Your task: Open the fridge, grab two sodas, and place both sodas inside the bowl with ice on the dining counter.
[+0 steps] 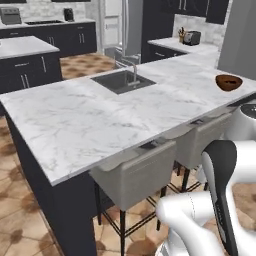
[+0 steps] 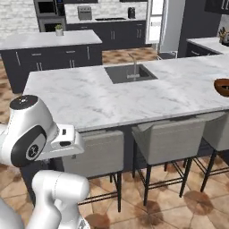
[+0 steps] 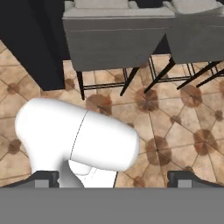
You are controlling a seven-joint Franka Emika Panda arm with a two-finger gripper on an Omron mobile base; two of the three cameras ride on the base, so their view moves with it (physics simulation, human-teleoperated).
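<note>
The dining counter (image 1: 75, 120) (image 2: 89, 100) is a long white marble top over a dark base, stretching across in front of me. The reddish-brown bowl (image 1: 228, 82) (image 2: 222, 86) sits on its far right end; what it holds is too small to tell. The grey fridge (image 1: 131, 27) (image 2: 172, 24) stands at the back beyond the counter, and I cannot tell how its doors stand. The sodas are out of view. My gripper (image 3: 113, 179) hangs low in front of the counter, pointing down at the tiled floor. It is open, its fingertips (image 3: 43, 177) wide apart with nothing held.
Grey bar stools (image 1: 137, 175) (image 2: 167, 138) (image 3: 109, 39) line the near side of the counter. A sink with a faucet (image 1: 122, 80) (image 2: 132, 72) is set in its middle. A dark cabinet island (image 1: 30, 60) (image 2: 53, 51) stands behind on the left.
</note>
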